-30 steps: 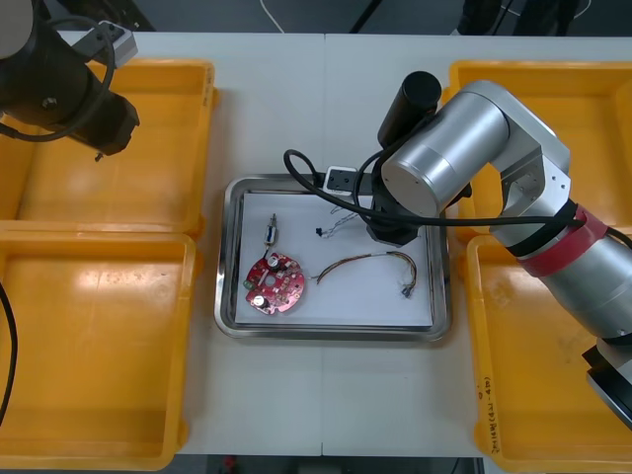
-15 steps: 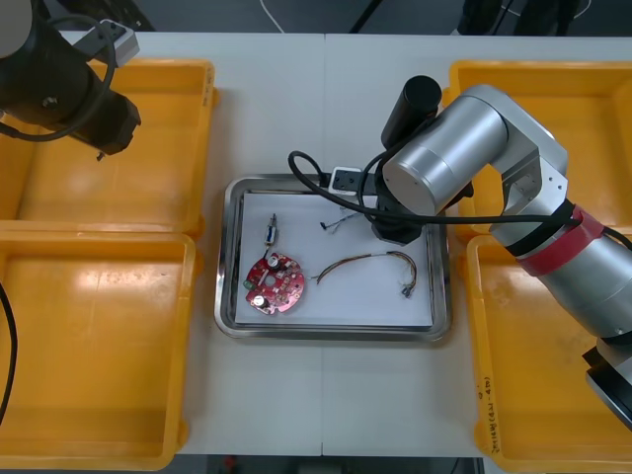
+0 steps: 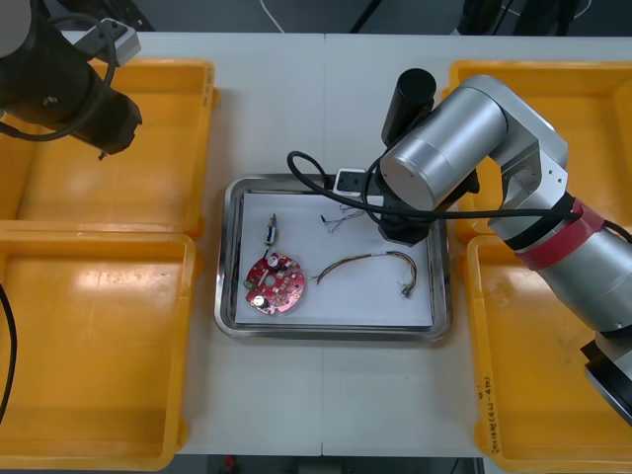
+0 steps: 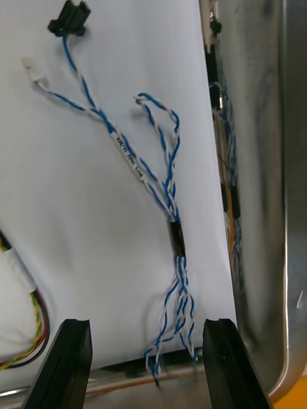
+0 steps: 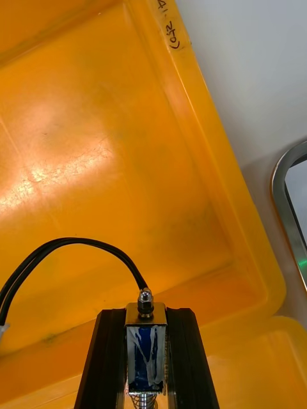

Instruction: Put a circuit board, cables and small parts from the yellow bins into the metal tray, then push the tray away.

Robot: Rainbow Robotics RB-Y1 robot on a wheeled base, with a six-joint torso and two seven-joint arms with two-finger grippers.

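My right arm hangs over the far right of the metal tray. In the right wrist view my right gripper stands open low over the tray's white floor, and the twisted blue and white cable lies loose between and beyond its fingers. Also in the tray are a round red circuit board, a small metal part, a red and yellow cable and that blue and white cable. My left gripper is shut on a small metal part with a black lead, above the far left yellow bin.
Two yellow bins flank the tray on each side: near left, far right, near right. The tray's shiny wall runs close beside one right finger. Bare table lies in front of and beyond the tray.
My right gripper has opened and let go of the blue and white cable, which now rests on the tray floor. The right arm shifted slightly away. The left arm has stayed still.
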